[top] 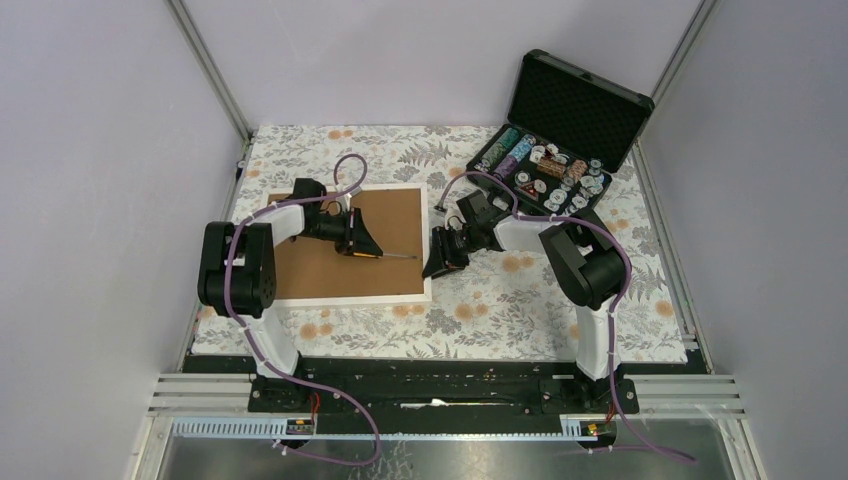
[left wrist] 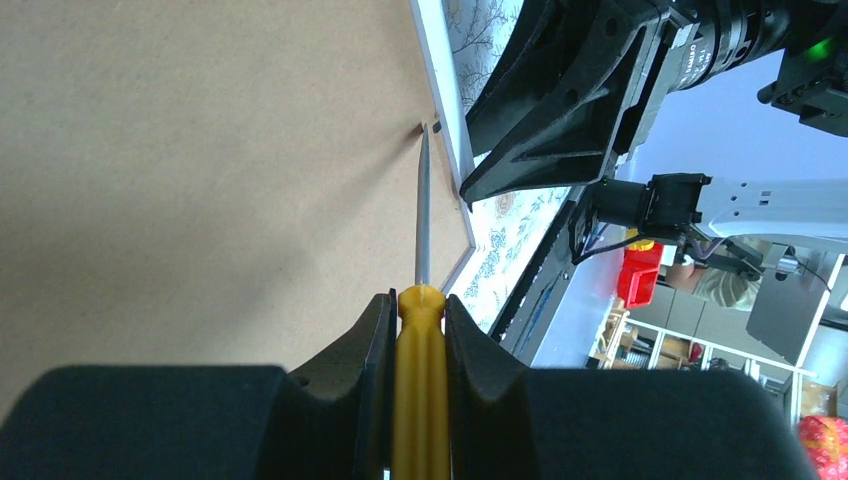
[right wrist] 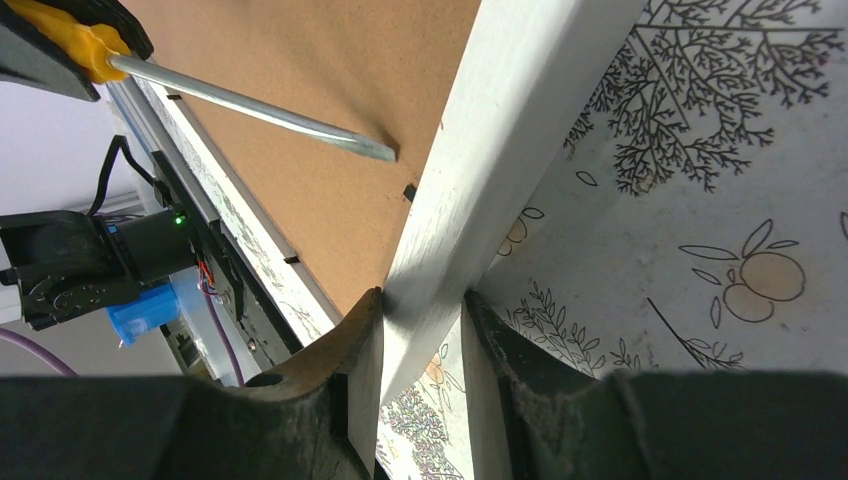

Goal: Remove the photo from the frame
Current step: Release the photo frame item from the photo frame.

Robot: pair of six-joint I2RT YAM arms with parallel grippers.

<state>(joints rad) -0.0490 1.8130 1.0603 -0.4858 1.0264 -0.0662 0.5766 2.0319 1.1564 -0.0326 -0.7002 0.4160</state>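
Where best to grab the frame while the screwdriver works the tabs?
The narrow white border on the frame's right edge, coming in from the right, one finger each side of the rail. The frame lies flat, back up, so the brown board offers nothing to pinch. The right gripper clamps there now, near the tab by the screwdriver tip.

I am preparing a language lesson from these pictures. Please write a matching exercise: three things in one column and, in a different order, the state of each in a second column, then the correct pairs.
Things
1. screwdriver
2. frame
3. case of poker chips

States
A. lid raised, standing at the far right
B. brown back facing up, white border clamped in the right pincer
C. yellow handle held in the left pincer, tip pointing at the frame's edge

Pairs: 1-C, 2-B, 3-A
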